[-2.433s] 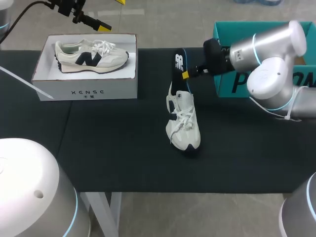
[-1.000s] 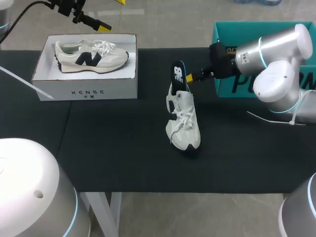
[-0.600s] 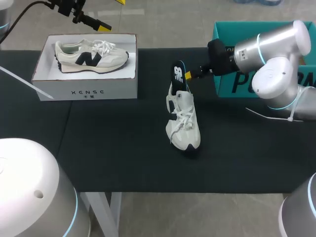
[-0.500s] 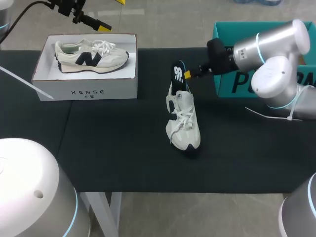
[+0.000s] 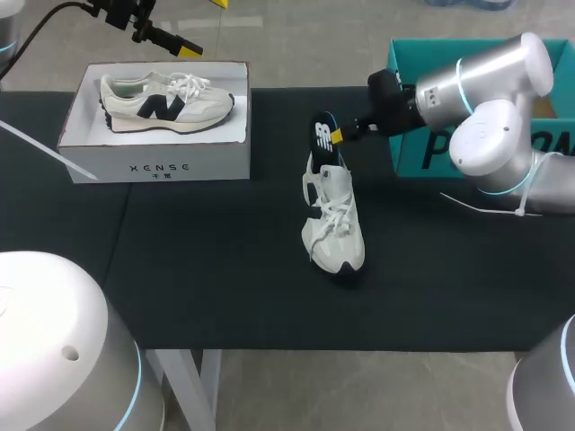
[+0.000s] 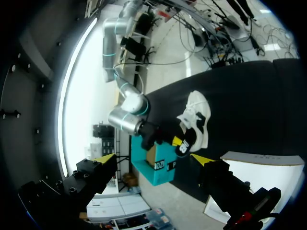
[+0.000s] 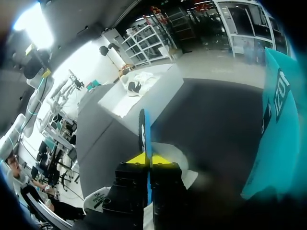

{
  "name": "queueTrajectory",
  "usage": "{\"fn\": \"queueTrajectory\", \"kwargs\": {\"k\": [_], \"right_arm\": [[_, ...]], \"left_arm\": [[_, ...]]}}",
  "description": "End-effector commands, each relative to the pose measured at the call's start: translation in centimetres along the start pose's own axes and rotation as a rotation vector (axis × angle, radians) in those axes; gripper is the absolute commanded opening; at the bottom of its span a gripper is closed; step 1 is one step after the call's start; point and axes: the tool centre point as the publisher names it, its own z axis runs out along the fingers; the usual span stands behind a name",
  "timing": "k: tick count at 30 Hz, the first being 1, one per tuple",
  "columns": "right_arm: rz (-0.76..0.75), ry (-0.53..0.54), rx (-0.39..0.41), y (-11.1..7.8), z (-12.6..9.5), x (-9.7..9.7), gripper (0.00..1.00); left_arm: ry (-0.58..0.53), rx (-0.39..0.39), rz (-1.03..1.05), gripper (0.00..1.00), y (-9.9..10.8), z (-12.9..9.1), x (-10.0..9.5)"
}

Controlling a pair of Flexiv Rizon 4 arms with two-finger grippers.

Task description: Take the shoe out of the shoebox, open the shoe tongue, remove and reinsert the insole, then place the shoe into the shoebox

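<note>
A white shoe (image 5: 334, 220) lies in the middle of the black table, toe toward the front edge. A dark insole (image 5: 323, 135) with a blue edge stands up out of its heel. My right gripper (image 5: 340, 135) comes in from the right and is shut on the insole's side. In the right wrist view the insole (image 7: 144, 129) runs up between the yellow tips of the right gripper (image 7: 146, 159), above the shoe (image 7: 175, 154). The white shoebox (image 5: 157, 157) at the back left holds a second shoe (image 5: 166, 99). My left gripper (image 5: 202, 25) hangs open above the box's far side, with nothing in it.
A teal box (image 5: 409, 108) stands at the back right, close behind my right arm. From the left wrist view the left gripper (image 6: 153, 159) looks over the shoebox rim (image 6: 259, 182) toward the shoe (image 6: 196, 115) and the teal box (image 6: 153, 165).
The insole has dropped lower into the shoe. My right gripper loosened and drew slightly right, then moved back left and closed on the insole. The left arm has not moved.
</note>
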Motion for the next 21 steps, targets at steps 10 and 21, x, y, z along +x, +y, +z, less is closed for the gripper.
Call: {"fn": "queueTrajectory", "kwargs": {"k": [10, 21], "right_arm": [[0.054, 0.031, -0.015, -2.8, 2.0, 1.6, 0.00], [0.106, 0.032, -0.009, -5.2, 2.1, 2.5, 0.00]], "left_arm": [[0.005, 0.001, 0.001, 1.00, 0.0, 0.0, 0.0], [0.005, 0.001, 0.001, 1.00, 0.0, 0.0, 0.0]]}}
